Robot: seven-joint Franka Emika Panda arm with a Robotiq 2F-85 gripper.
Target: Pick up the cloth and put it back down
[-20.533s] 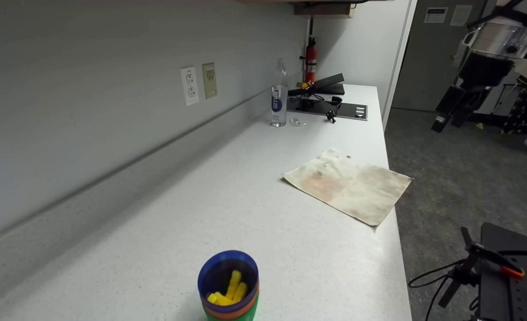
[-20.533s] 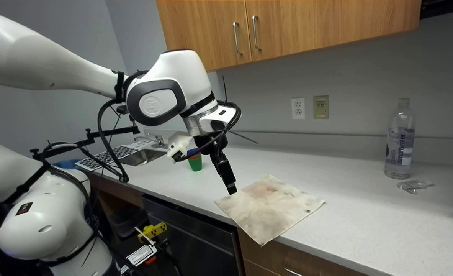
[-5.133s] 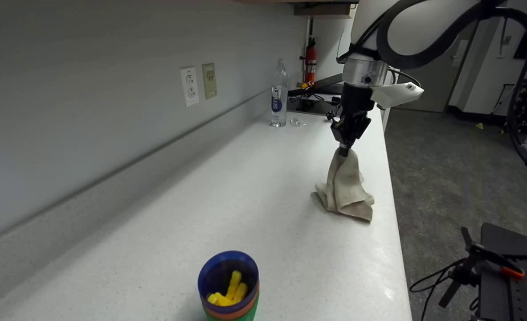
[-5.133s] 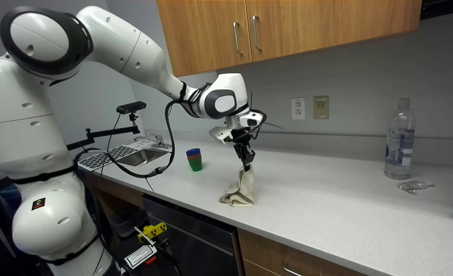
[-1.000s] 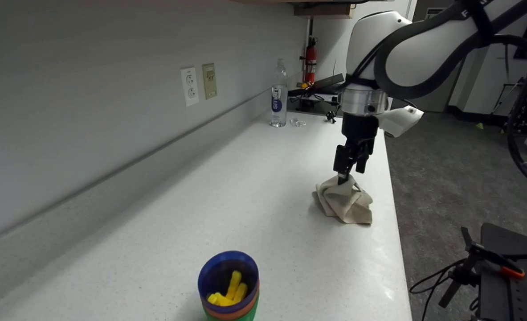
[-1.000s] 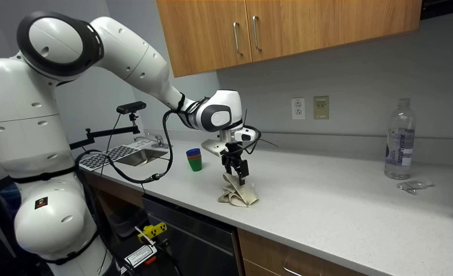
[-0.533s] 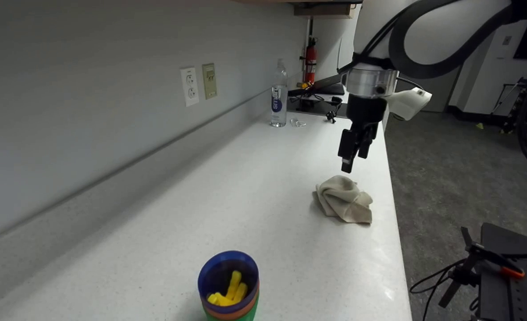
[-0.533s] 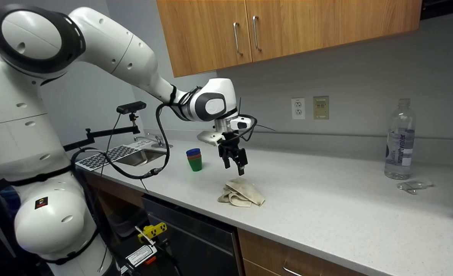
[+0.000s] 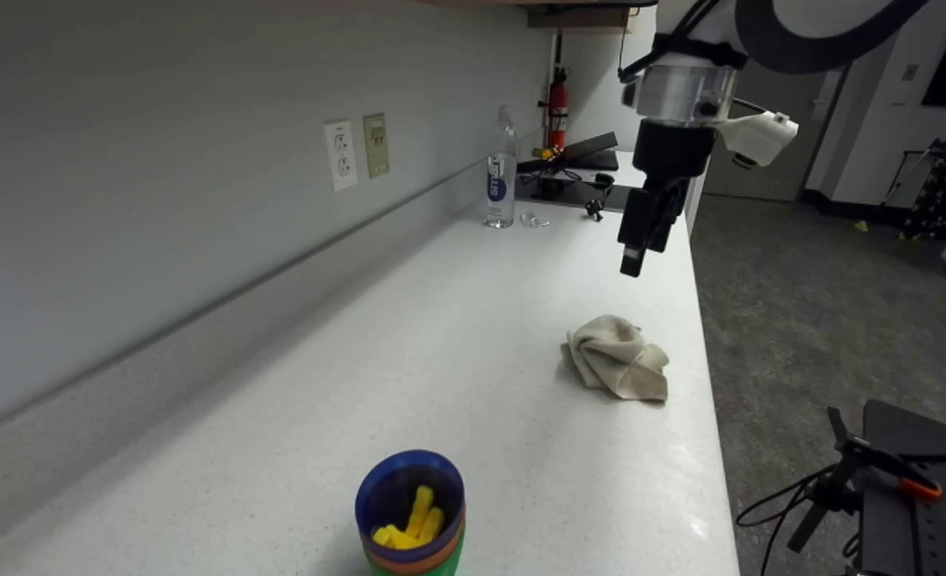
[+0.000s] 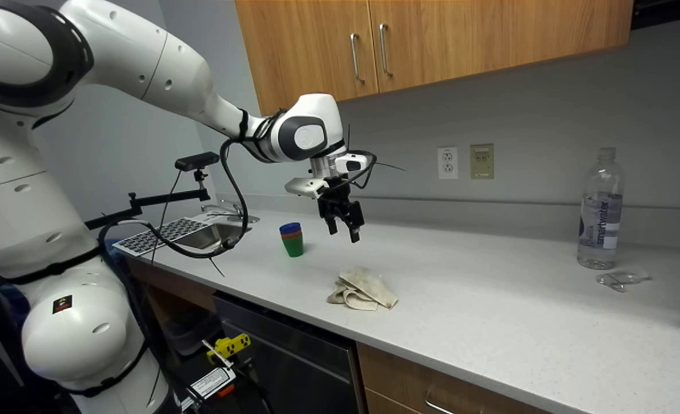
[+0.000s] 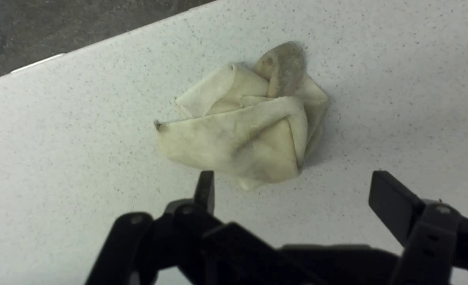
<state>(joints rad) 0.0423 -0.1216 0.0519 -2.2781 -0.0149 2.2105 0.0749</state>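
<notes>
While its two fingers (image 11: 206,190) stand spread wide in the wrist view, the gripper (image 10: 344,232) hangs over the white counter (image 9: 409,376), apart from the beige cloth (image 11: 234,138). The cloth lies crumpled there, near one long edge, its folds overlapping and one corner dark. Farther out, in both exterior views, a stack of blue, orange and green cups (image 10: 292,240) stands to one side along the counter, and an upright clear bottle (image 10: 600,213) stands to the other, near the wall (image 10: 535,126). Yellow pieces (image 9: 417,522) sit inside the topmost one of the stack.
</notes>
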